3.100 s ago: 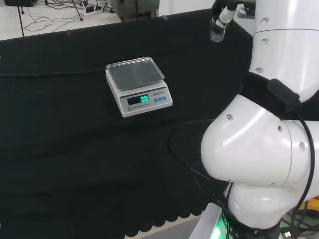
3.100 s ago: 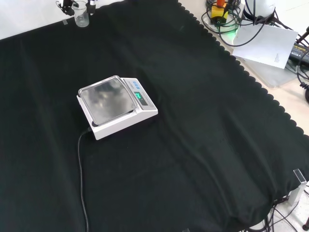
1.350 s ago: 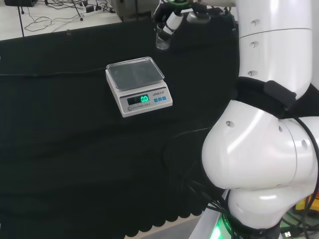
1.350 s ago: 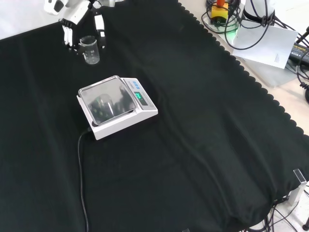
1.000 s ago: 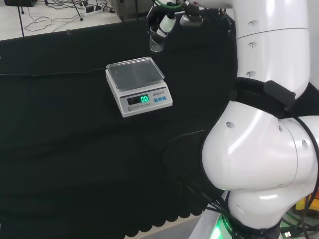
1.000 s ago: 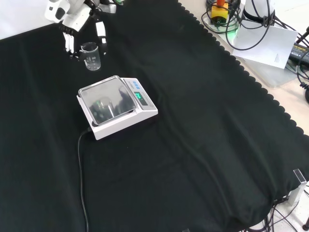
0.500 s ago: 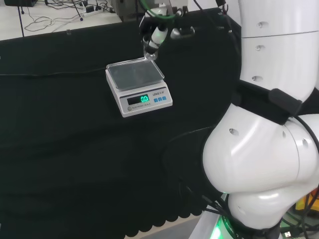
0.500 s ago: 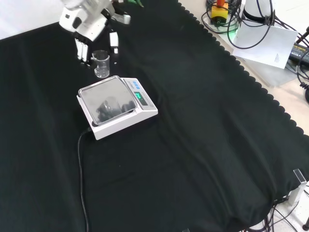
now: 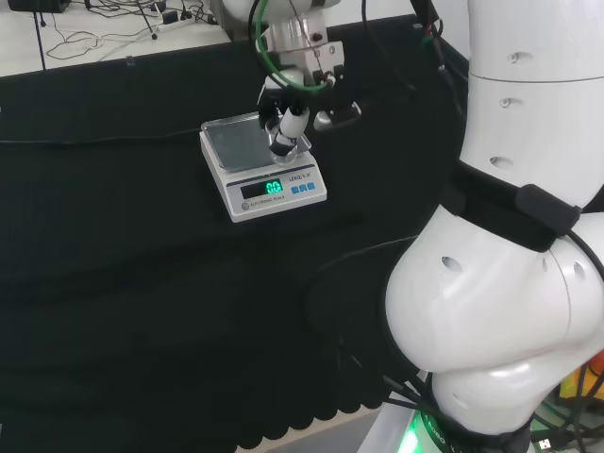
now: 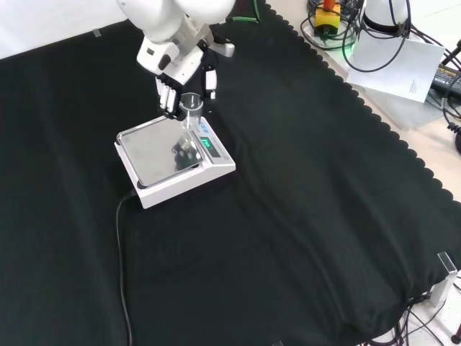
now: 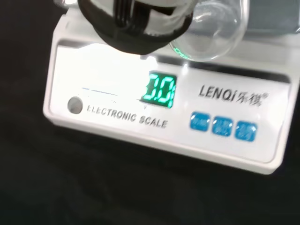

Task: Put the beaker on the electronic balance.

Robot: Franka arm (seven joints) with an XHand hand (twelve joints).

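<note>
Beaker (image 10: 191, 105): small, clear and apparently empty, held upright in the air over the balance's front edge, next to the display; its round base (image 11: 209, 29) shows just above the front panel in the wrist view.
Hand (image 10: 176, 68): fingers curled down round the beaker's sides, one (image 10: 209, 81) at the beaker's 2 o'clock and the others (image 10: 166, 94) at its 9 o'clock in the front view; it has the beaker pinched near the rim.
Balance (image 10: 216, 170): white, shiny metal pan (image 10: 148, 151), green display (image 9: 263, 188) lit; it sits left of centre on the black cloth (image 10: 302, 216), with its cable (image 10: 120, 252) trailing off toward 6 o'clock in the front view.
Beaker against pan: from the pan's middle the beaker lies toward 2 o'clock in the front view and toward 4 o'clock in the head view; not yet resting on it, as far as I can judge.
Weight: probably very light; a vessel this small and empty would need little effort to carry.
Stiffness: rigid wall, no give under the fingers; whether glass or plastic cannot be told.
Slip: a smooth clear wall is likely slippery against the fingertips, so tilting looks risky.
Fragility: if glass, a knock against the pan's edge could chip it; a gentle, level set-down seems wise.
Where to hold: opposite sides of the upper wall, as now, which leaves the base free to land flat.
</note>
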